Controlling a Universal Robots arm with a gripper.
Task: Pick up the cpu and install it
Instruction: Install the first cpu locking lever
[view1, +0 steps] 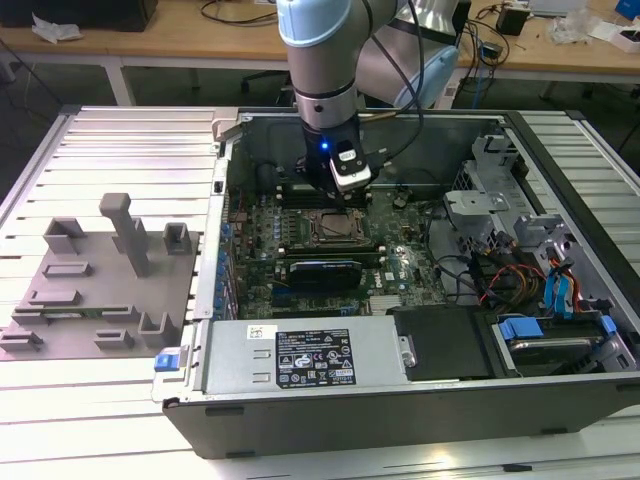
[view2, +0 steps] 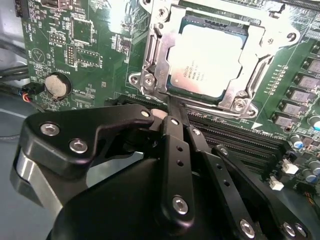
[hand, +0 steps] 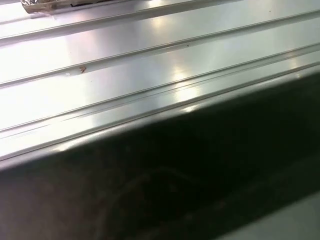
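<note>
Cpu (view2: 210, 57) sits in socket, claw (view2: 172, 107) beside it.

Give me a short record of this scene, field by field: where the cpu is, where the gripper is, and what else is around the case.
cpu: lying flat in the socket frame on the motherboard, silvery lid up
gripper: fingers closed together, tips by the frame's near edge, holding nothing
arm: reaching down into the open computer case, above the socket
grey fixture: outside the case on the exterior view's left, upright blocks on it
power supply: along the case's near side in the exterior view
</note>
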